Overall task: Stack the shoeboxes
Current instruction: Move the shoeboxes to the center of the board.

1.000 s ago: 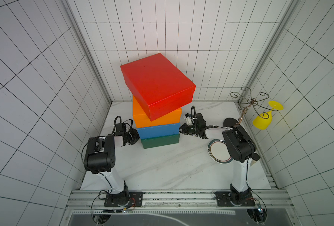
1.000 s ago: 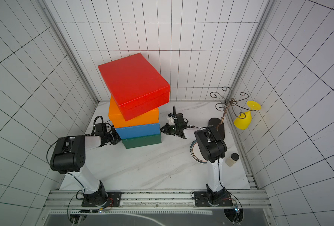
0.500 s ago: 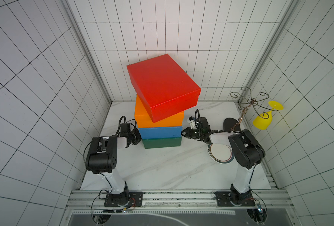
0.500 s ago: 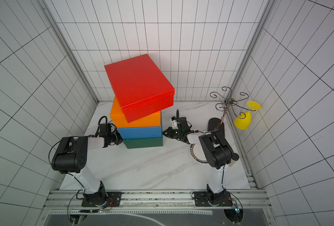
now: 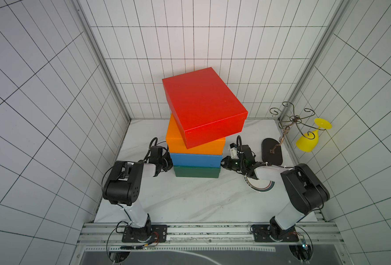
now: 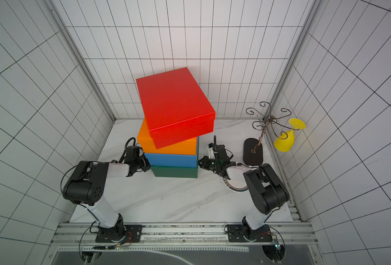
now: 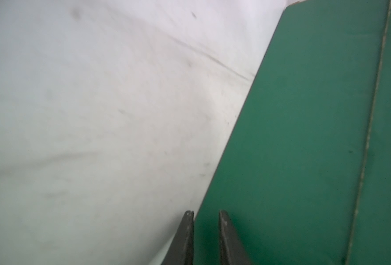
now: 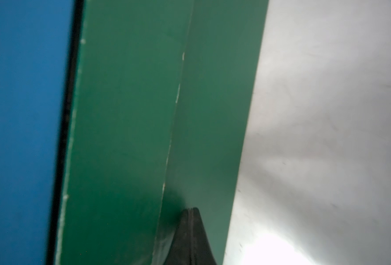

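Your four boxes stand in one stack toward the back of the surface. The green box sits at the bottom, directly on the surface. The blue box lies on it, roughly squared to it, and the orange box lies on the blue. The red box is on top, but it is turned at an angle to the rest, and one corner juts out past the orange box on the right side.

Your left tool is down low at the stack's left end. In the left wrist view its fingers stand a narrow gap apart with nothing between them. The tips are right where the green box's side meets the surface; you cannot tell whether they touch it.

Your right tool is at the stack's right end, closed and empty, fingers pressed together. Its tip is against the green box's side, just below the lid's edge. In both top views it meets the stack near the seam between blue and green.

A plate lies on the surface beneath the right arm, partly hidden. Behind it stands a wire stand with a yellow glass hanging upside down from one hook.
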Tool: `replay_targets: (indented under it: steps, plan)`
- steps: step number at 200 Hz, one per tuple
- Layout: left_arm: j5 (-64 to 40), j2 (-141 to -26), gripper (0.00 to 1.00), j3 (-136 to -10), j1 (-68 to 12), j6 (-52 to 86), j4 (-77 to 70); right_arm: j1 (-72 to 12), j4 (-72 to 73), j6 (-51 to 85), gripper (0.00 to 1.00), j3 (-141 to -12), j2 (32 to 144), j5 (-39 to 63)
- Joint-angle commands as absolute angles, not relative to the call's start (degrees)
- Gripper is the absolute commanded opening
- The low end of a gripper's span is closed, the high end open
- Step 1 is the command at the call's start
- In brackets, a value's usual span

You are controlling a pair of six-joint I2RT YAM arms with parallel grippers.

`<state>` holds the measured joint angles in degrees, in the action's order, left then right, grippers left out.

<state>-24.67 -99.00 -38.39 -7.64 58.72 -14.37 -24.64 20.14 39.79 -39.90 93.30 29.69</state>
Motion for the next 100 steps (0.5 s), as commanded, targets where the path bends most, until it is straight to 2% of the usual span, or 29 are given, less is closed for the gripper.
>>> replay_targets:
  steps: [1,100]
  plan:
    - [-30.46,-98.78,0.21,-36.54,-14.64,58.70,-14.37,-26.17,24.17,39.55,0.05,-35.80,89.34,35.24]
    - [-29.93,-95.61,0.21,-31.01,-18.19,60.58,-17.54,-22.15,13.40,35.50,0.04,-28.83,73.10,30.41]
